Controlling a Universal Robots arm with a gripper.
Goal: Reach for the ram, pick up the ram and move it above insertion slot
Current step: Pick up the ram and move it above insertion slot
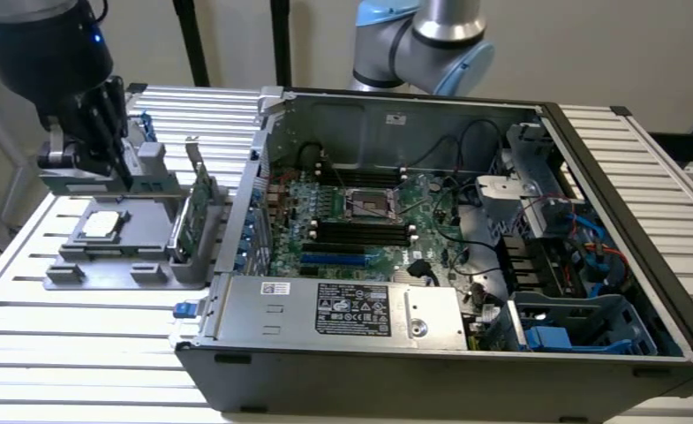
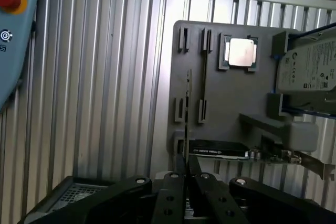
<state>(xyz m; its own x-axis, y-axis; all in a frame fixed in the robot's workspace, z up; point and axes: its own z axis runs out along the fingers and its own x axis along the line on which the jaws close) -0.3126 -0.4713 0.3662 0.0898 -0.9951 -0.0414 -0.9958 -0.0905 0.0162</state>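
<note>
The gripper (image 2: pixel 185 169) hangs over the grey holder (image 2: pixel 226 93) on the worktop (image 2: pixel 105 93), fingers (image 2: pixel 180 165) nearly closed around the ram (image 2: pixel 188 95) standing on edge.

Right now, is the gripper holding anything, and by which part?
Cannot tell: gripper lines up with the thin, edge-on ram stick; no clear hold is visible.

The hard drive (image 2: pixel 310 69) is cut off at the picture's edge.
</note>
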